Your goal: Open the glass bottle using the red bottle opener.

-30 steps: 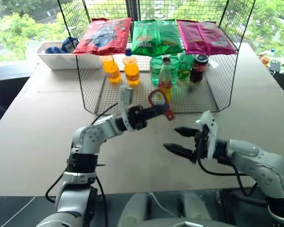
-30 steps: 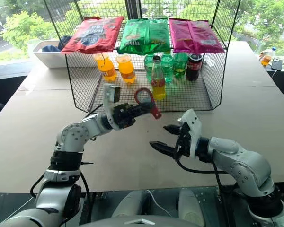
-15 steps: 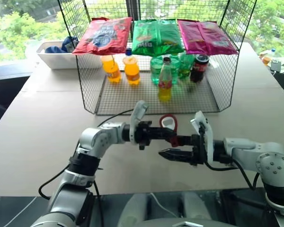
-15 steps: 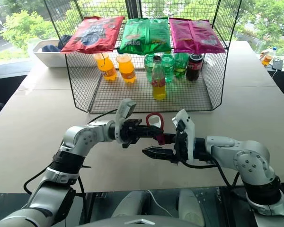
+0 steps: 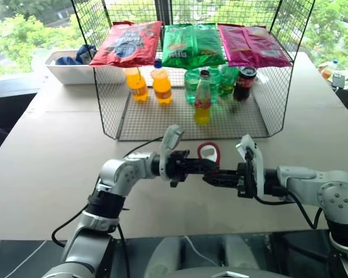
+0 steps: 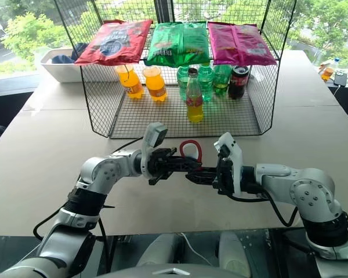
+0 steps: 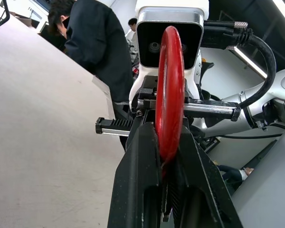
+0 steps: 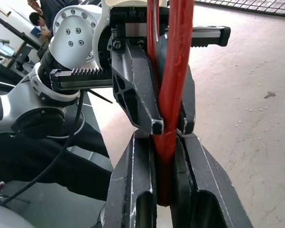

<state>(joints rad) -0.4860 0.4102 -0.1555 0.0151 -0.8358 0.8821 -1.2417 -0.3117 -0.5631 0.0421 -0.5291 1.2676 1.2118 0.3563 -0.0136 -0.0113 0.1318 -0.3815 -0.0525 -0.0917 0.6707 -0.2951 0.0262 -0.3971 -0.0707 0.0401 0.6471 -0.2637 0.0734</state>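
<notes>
Both arms reach inward over the near edge of the table (image 5: 46, 168), forearms roughly level, wrists turned so the two grippers point at each other tip to tip. The left gripper (image 5: 198, 167) is clenched on the red bottle opener (image 5: 209, 153), and the right gripper (image 5: 213, 177) is clamped on the same opener from the opposite side. In the right wrist view the opener's handle sits pinched between the right fingers (image 8: 133, 190), with the left fingers closed on it just beyond. The oval loop stands upright above the meeting fingertips.

The glass bottle (image 5: 202, 98) stands upright on the floor of the wire cage (image 5: 104, 110), well apart from both grippers, in front of the green bottles (image 5: 192, 81). Orange bottles (image 5: 160, 84) stand to its left and a dark drink can (image 5: 243, 81) to its right. Three snack bags (image 5: 192, 45) lie on the cage's top shelf. A white tub (image 5: 69, 72) sits on the table beside the cage.

Windows with trees lie behind. A person in dark clothing (image 7: 92, 42) shows in the left wrist view. The opener's handle is partly hidden by the fingers.
</notes>
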